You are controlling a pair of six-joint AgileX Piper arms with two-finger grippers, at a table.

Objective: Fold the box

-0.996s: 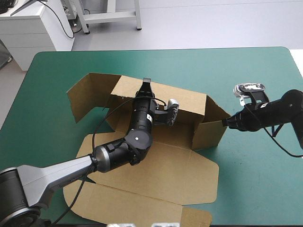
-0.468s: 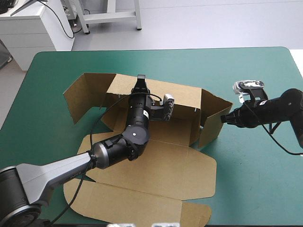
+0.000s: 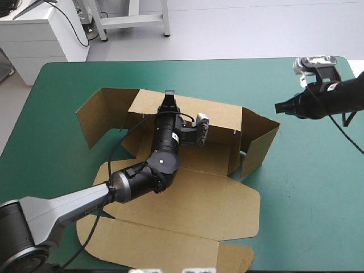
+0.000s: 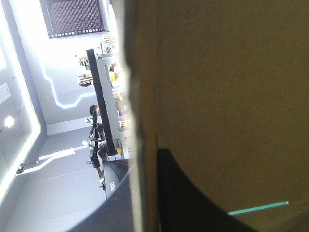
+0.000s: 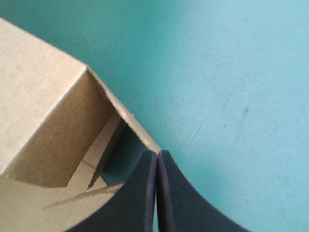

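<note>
The box [image 3: 193,199] sat mid-table half built, walls up and lid flat on the cover [image 3: 307,187]. Left gripper [image 3: 169,98] was pinching the back wall, board right between its jaws. Right gripper [image 3: 278,106] was clenched tight on nothing, with the box's end wall just ahead of it, not touching.

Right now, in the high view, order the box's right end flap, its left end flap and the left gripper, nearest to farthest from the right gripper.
1. Right end flap: right side, toward the right gripper.
2. Left gripper: middle, at the back wall.
3. Left end flap: far left.
</note>
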